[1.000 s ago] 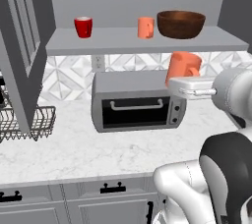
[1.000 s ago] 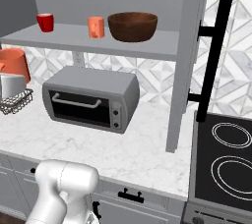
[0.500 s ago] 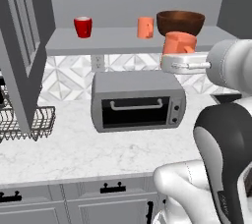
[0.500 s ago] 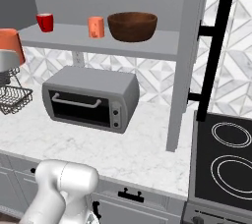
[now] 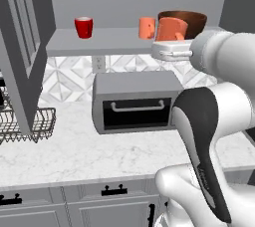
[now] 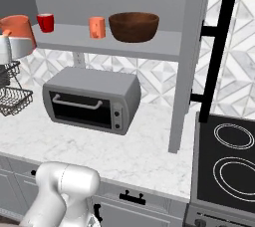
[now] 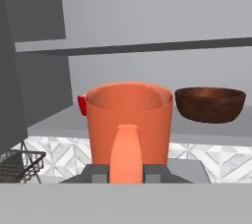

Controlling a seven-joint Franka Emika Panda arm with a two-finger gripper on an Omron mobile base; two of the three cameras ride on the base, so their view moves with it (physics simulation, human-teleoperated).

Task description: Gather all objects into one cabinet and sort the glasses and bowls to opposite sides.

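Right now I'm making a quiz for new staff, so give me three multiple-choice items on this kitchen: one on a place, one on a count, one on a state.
1. Where is the brown bowl?
A. on the cabinet shelf
B. on the counter
C. in the dish rack

2. How many cups stand on the shelf?
A. none
B. two
C. four

3. What is the pincer doing?
A. hanging open
B. gripping the bowl
C. shut on an orange cup

Answers:
1 A: the bowl sits at the shelf's right part, above the toaster oven.
2 B: a red cup and an orange one stand there.
3 C: the hand view shows the held cup upright in its grip.
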